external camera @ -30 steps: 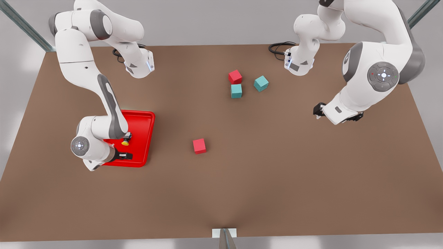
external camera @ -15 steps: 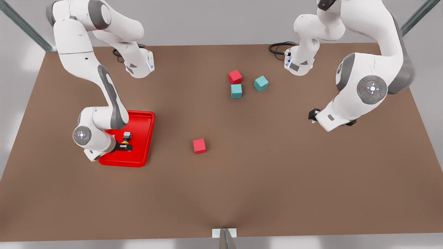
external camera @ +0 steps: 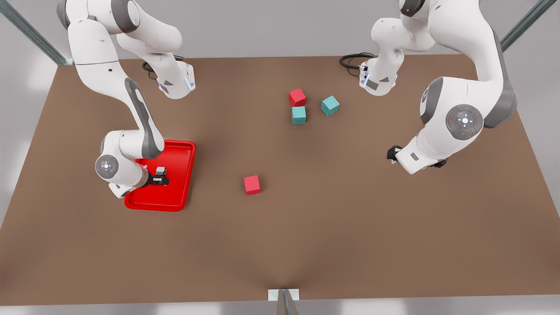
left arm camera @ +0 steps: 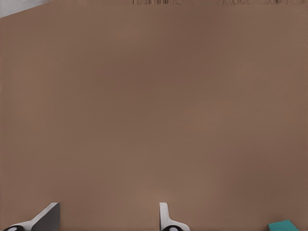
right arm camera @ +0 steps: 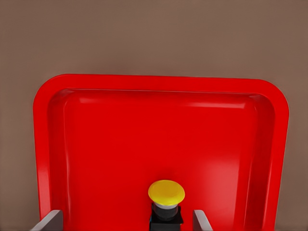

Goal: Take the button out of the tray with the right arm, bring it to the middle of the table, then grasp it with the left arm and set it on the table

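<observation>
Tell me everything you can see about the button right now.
The button is tiny, with a round, glossy yellow cap on a short grey-and-black body. It lies inside the red tray, on its floor. The right tool is open, a finger on either side of it, neither visibly touching it. It has not been lifted.

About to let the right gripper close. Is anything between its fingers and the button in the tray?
Nothing visible. In the right wrist view the button lies on the tray floor between the right gripper's open fingers, with bare red tray on both sides. The left gripper hangs open over bare table.
</observation>
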Controlling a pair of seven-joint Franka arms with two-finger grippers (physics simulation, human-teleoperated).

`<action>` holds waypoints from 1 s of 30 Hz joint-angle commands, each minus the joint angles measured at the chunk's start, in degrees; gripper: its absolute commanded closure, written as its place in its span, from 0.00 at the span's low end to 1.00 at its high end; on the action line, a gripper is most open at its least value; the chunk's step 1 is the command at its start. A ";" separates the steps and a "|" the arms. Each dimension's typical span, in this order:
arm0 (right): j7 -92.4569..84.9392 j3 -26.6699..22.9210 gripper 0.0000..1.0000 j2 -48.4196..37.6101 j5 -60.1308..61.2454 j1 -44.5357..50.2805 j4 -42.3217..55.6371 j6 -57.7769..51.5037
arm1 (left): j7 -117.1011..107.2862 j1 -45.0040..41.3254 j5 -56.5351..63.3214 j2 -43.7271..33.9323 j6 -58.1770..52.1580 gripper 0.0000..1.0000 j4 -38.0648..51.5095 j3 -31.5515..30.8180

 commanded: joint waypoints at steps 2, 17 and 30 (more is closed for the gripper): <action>0.05 0.05 0.00 -0.85 0.00 0.27 -1.35 -0.03 | -0.04 0.00 0.06 -0.07 0.51 0.00 0.03 0.00; -0.74 -0.04 0.00 -0.06 -1.93 -0.26 -6.27 2.34 | -0.04 -0.09 0.06 0.20 0.59 0.00 0.03 0.00; -1.27 -0.04 0.00 3.81 -4.75 -1.84 -6.01 3.13 | -0.04 -0.09 0.06 0.28 0.59 0.00 0.03 -0.09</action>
